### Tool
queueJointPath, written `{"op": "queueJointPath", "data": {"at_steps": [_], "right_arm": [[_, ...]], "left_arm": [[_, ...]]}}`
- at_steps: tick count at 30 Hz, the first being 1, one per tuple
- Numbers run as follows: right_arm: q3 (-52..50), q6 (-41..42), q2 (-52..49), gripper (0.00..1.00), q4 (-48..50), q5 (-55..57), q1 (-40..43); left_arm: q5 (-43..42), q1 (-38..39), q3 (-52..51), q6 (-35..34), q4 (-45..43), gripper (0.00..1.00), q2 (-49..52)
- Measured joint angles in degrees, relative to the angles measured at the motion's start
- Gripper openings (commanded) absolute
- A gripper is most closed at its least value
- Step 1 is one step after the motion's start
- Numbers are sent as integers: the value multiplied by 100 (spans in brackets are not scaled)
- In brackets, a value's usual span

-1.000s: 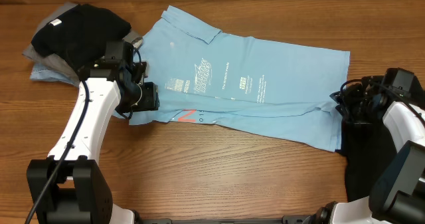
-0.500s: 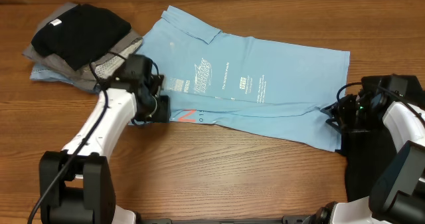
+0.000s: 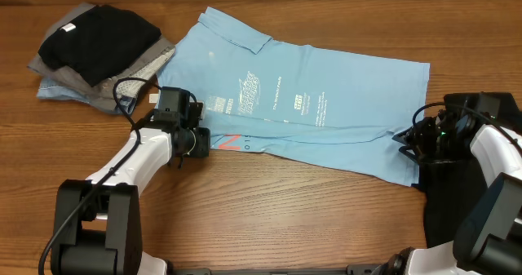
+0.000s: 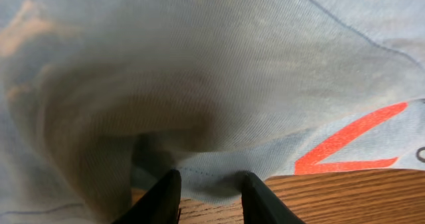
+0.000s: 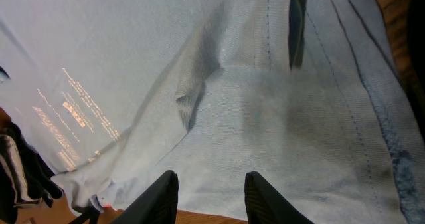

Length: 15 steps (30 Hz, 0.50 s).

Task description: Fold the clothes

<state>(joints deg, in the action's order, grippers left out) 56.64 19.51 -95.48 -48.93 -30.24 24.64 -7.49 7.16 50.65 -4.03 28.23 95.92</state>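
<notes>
**A:** The T-shirt (image 3: 326,120) lies spread between the grippers. Its near hem sits between the fingers of the left gripper (image 3: 200,140), and the right gripper (image 3: 405,140) is at the right end. Both pairs of fingers stand apart, and I can't tell if either is pinching the cloth.

**B:** Risk?

**A:** A shallow bite could slip on lifting and skew the fold.

**B:** Changed?

**A:** The left gripper has moved toward the red lettering (image 3: 230,142), and the right has edged inward.
</notes>
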Motion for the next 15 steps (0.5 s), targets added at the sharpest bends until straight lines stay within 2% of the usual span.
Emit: {"op": "queueJointPath", "data": {"at_steps": [3,6,9,12,15], "right_arm": [[0,-4,0,36,7,-4,0],[0,-4,0,36,2,-2,2],[0,-4,0,35,7,-4,0],[0,-4,0,35,7,-2,0],[0,-2,0,35,-7,-4,0]], "left_arm": [[0,0,-79,0,-101,32,0],[0,0,-133,0,-177,28,0],[4,0,-208,0,-225,20,2],[24,0,-219,-2,-350,5,63],[17,-2,-219,-13,-431,4,98]]}}
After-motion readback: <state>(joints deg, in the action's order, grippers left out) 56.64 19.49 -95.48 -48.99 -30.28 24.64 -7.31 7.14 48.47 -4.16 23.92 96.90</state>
